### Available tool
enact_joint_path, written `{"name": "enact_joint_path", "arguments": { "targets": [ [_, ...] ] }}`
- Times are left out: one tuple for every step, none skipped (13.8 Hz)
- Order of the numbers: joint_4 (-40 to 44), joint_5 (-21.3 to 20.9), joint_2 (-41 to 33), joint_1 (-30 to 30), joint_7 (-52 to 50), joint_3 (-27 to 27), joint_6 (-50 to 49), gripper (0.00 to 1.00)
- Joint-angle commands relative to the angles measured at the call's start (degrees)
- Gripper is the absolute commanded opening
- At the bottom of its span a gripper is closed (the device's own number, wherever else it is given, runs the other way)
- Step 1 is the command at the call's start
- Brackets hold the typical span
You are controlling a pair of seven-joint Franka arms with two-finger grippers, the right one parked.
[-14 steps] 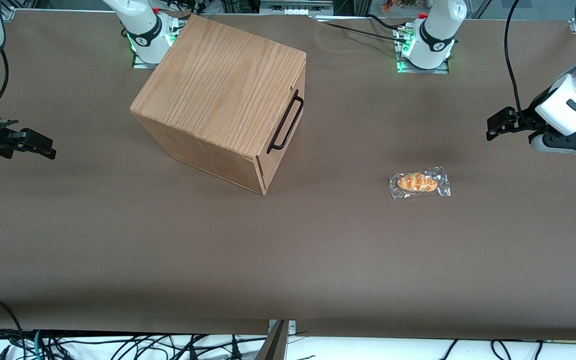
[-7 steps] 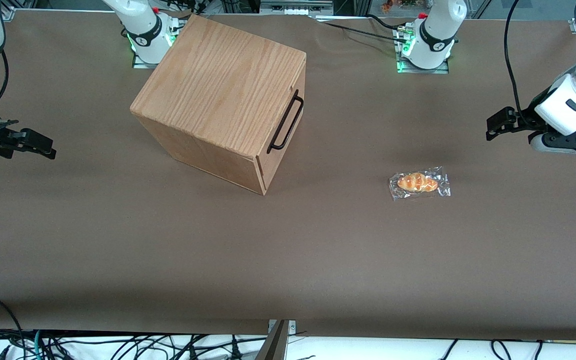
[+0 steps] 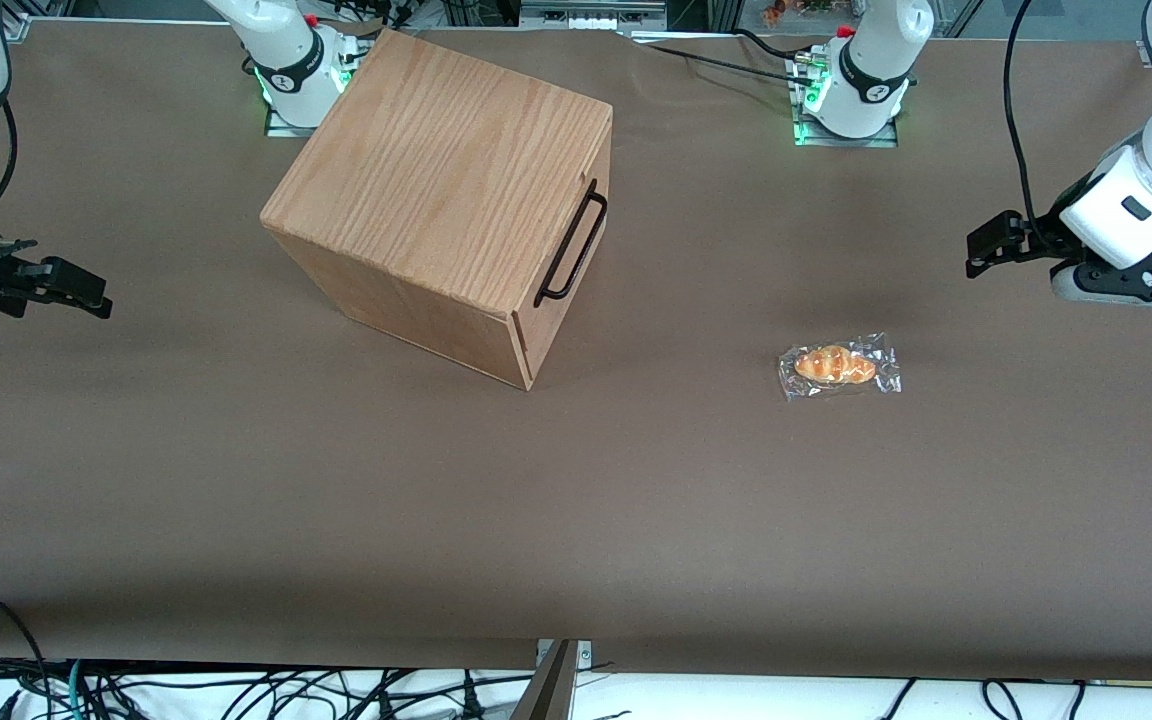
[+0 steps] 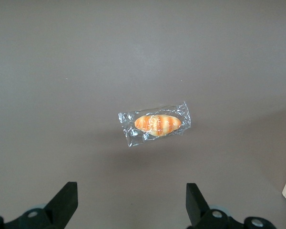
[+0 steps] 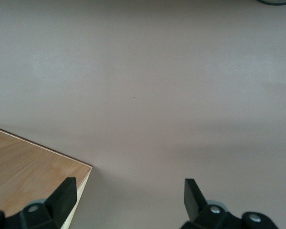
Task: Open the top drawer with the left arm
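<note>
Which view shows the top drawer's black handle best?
The front view: the handle shows whole on the closed top drawer. The wrist views miss it. The open gripper hangs above the table by the wrapped bread.

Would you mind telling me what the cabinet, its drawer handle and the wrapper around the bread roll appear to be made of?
Cabinet: looks like oak-grain wood or veneer, matte, with visible grain lines. Handle: thin black bar, probably metal wire. Wrapper: clear glossy plastic film, crinkled and glinting around the roll. The left gripper hangs open above the table, toward the working arm's end.
</note>
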State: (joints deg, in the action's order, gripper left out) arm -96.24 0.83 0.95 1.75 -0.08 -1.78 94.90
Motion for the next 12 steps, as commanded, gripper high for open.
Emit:
{"name": "enact_joint_path", "arguments": {
  "targets": [
    [1.58,0.4,0.11,-0.35,-0.28,-0.24,-1.47,1.0],
    [1.67,0.4,0.19,-0.43,-0.28,-0.24,-1.47,1.0],
    [1.58,0.4,0.11,-0.69,-0.28,-0.24,-1.47,1.0],
    [1.67,0.23,0.02,-0.18,-0.1,0.02,-1.47,1.0],
    [1.58,0.14,-0.07,-0.26,-0.19,-0.24,-1.47,1.0],
    [1.06,0.31,-0.24,-0.52,-0.19,-0.24,-1.47,1.0],
    [1.14,0.49,-0.07,-0.87,0.16,-0.33,-1.47,1.0],
    [1.14,0.49,0.11,-0.87,0.34,-0.42,-1.47,1.0],
    [1.14,0.57,0.37,-0.87,0.34,-1.29,-1.56,1.0],
    [0.88,0.57,0.63,-0.96,0.16,-3.65,-1.65,1.0],
    [1.14,0.57,1.77,-0.87,-0.27,-5.58,-1.91,1.0],
    [1.4,1.18,2.65,-0.79,-0.71,-7.78,-1.74,1.0]
  ]
}}
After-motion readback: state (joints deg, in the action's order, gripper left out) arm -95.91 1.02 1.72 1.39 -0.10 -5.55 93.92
